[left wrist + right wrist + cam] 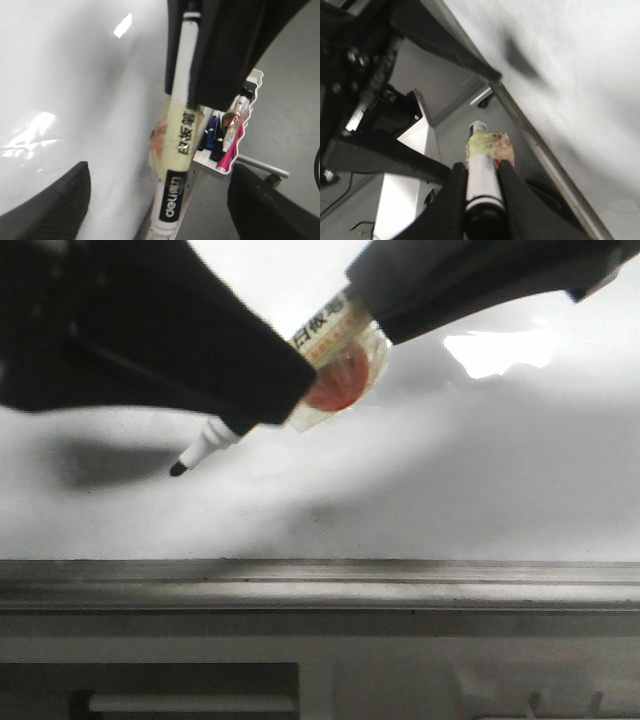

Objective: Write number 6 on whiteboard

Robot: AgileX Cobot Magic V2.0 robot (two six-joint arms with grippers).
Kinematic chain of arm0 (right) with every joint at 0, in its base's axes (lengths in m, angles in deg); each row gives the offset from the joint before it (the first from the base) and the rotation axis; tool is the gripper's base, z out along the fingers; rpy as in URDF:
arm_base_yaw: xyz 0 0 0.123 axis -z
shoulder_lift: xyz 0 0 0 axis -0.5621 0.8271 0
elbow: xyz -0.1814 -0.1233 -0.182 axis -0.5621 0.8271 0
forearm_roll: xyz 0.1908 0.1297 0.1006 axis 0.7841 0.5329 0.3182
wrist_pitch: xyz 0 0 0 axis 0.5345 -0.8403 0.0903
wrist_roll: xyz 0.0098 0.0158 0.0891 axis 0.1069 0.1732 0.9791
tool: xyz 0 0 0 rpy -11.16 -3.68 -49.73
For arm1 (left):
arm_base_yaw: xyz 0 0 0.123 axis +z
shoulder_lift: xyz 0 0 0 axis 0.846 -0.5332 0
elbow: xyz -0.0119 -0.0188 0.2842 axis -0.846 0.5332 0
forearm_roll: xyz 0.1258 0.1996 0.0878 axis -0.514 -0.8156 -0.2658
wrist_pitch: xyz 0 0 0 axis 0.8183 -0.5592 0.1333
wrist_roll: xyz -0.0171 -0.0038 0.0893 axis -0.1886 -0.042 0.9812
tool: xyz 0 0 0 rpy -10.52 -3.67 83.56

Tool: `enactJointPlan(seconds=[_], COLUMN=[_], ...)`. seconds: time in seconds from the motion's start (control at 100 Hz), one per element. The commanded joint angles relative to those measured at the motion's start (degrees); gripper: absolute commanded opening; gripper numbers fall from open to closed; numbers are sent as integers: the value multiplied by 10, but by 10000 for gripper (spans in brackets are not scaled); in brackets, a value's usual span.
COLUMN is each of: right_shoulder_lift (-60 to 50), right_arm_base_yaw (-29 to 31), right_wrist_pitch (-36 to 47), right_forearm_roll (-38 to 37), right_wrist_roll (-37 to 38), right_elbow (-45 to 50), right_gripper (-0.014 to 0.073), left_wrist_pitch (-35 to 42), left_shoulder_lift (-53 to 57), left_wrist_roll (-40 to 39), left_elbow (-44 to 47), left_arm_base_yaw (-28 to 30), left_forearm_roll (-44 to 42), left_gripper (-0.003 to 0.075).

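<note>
The whiteboard fills the front view, glossy white with a bright reflection; no number 6 shows on it. My right gripper comes in from the upper right and is shut on a white marker wrapped in yellowish, red-stained tape. The right wrist view shows its fingers clamped on the marker barrel. The black marker tip points down-left in front of the board, its shadow off to the left. My left gripper is open, its fingers wide apart on either side of the marker.
A grey metal ledge runs along the board's lower edge. A white holder with several pens sits beside the board. The left arm is close to the right gripper. A white stand is below.
</note>
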Motion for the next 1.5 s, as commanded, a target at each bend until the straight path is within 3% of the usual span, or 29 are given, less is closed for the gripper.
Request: enactJointPlan(seconds=[0.0, 0.18, 0.46, 0.83, 0.99, 1.21, 1.43, 1.49], right_shoulder_lift=[-56, -177, -308, -265, -207, -136, -167, -185], right_arm_base_yaw=[0, 0, 1, 1, 1, 1, 5, 12], right_wrist_pitch=[33, 153, 299, 461, 442, 290, 283, 295], right_forearm_roll=[29, 22, 21, 27, 27, -17, -187, -200], right_wrist_roll=[-12, -12, -12, -12, -12, -12, 133, 149], right_elbow=[2, 69, 172, 185, 162, 147, 147, 147], right_gripper=[-45, -45, -45, -45, -45, -45, -45, -45], left_wrist_pitch=[45, 54, 90, 93, 94, 94, 94, 94], left_shoulder_lift=[45, 143, 266, 299, 299, 299, 299, 299], left_wrist_roll=[-7, -7, -7, -7, -7, -7, -7, -7], left_elbow=[-20, 4, 98, 119, 119, 119, 119, 119], left_arm_base_yaw=[24, 119, 249, 285, 285, 285, 285, 285], left_forearm_roll=[25, 66, 151, 160, 160, 160, 160, 160], left_gripper=[531, 444, 440, 440, 440, 440, 440, 440])
